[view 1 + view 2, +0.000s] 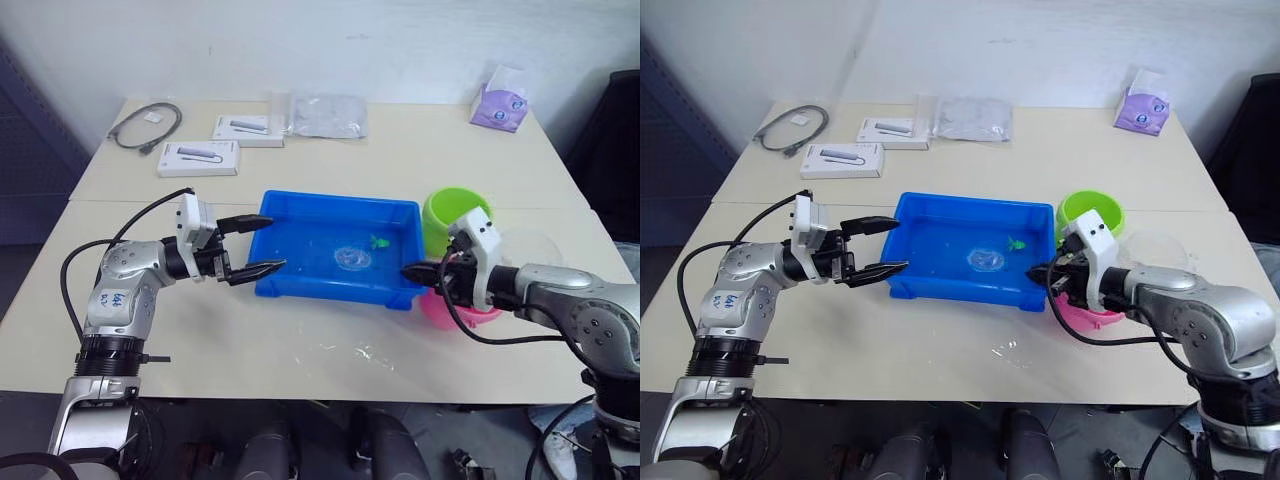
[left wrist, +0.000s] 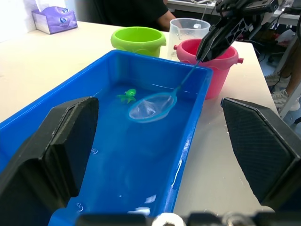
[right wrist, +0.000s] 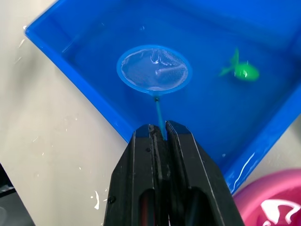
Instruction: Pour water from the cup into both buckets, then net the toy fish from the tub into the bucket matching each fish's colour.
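Tub (image 1: 300,285) sat near the middle of the pale counter (image 1: 300,350), bright blue, shallow water inside; one green toy fish (image 1: 378,241) lay in the water toward the far right part of the tub; net (image 3: 153,68) hoop rested in the water just beside the fish, apart from it, mesh empty as far as could be seen; thin handle ran from the hoop back over the tub's right end wall to the right gripper (image 3: 160,134).

Right gripper held its fingers pressed together on the end of the net handle, poised at the tub's right end, over the pink bucket's rim; left gripper (image 1: 252,246) hovered at the tub's left end, fingers spread wide with nothing between them, one finger above the near left corner of the rim, the other higher over the left wall.

Lime green bucket (image 1: 455,213) stood just beside the tub's far right corner; pink bucket (image 2: 217,63) stood just in front of it, close against the tub's near right corner, partly covered by the right arm; clear cup (image 2: 188,29) stood behind the pink bucket, to the right of the green one; contents of the buckets and cup could not be told.

Far side of the counter carried two flat white boxes (image 1: 198,158), a coiled grey cable (image 1: 146,127), a clear plastic bag (image 1: 328,115) and a purple tissue pack (image 1: 500,103), all well apart from the tub; small wet patches showed on the counter in front of the tub.
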Controlling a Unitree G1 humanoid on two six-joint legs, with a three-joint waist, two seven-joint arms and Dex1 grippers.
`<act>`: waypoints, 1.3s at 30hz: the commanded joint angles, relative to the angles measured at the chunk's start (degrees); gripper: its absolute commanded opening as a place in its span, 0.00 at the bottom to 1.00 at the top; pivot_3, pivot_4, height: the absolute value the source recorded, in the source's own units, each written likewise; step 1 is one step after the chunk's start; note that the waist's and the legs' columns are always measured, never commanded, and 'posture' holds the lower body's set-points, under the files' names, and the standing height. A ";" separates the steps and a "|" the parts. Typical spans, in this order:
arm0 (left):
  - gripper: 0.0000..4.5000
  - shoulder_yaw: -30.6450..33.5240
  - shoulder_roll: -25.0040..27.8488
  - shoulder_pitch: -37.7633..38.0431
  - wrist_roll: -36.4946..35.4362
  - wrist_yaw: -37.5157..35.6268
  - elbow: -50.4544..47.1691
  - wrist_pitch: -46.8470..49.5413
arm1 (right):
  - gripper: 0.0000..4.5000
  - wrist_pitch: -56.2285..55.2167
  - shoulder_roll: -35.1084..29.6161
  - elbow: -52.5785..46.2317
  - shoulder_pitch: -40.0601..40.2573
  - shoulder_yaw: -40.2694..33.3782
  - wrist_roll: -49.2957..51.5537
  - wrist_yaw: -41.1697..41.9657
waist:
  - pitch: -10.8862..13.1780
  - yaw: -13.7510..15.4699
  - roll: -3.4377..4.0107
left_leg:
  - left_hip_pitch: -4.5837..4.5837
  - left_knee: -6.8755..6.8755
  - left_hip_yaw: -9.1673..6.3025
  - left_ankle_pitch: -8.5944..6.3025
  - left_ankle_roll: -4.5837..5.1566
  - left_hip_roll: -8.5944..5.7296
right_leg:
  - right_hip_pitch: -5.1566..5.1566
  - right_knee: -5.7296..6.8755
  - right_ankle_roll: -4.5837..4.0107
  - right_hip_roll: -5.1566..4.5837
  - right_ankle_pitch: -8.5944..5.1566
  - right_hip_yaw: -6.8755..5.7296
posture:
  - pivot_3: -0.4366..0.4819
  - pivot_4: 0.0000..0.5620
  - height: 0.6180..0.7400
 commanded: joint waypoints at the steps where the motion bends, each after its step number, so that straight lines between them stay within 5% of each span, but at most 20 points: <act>1: 0.99 0.84 0.88 -0.05 0.04 -0.16 -1.13 -0.47 | 0.00 1.72 1.10 0.76 -1.50 -0.18 -0.12 -1.17 | 0.00 -0.04 0.00 | 0.00 0.00 0.00 0.00 0.00 0.00 | 0.00 0.00 0.00 0.01 0.00 -0.01 | 0.48 0.27 1.00; 10: 0.99 0.63 0.92 -0.44 0.32 -0.50 -0.84 -0.62 | 0.00 1.51 2.06 2.93 -3.50 1.38 -6.61 -5.47 | 0.00 -0.13 0.00 | -0.01 -0.01 0.01 0.00 0.00 0.00 | -0.01 0.00 0.00 0.05 0.00 0.00 | 0.48 0.27 1.00; 24: 0.99 0.95 -0.24 -1.13 -0.68 0.35 -1.85 -0.12 | 0.00 -19.85 1.52 -1.71 4.20 4.83 -17.86 0.85 | 0.00 -0.08 0.00 | -0.02 -0.04 0.04 0.00 0.00 -0.02 | -0.03 -0.04 0.01 0.15 0.00 -0.01 | 0.48 0.27 1.00; 39: 0.99 0.44 -0.56 -2.26 -0.28 -1.55 0.29 -1.21 | 0.00 -31.12 0.59 -12.09 16.52 -7.19 -15.43 6.36 | 0.00 0.14 0.00 | -0.01 -0.08 0.02 0.00 0.00 -0.02 | -0.02 -0.05 0.02 0.19 0.01 -0.02 | 0.48 0.27 1.00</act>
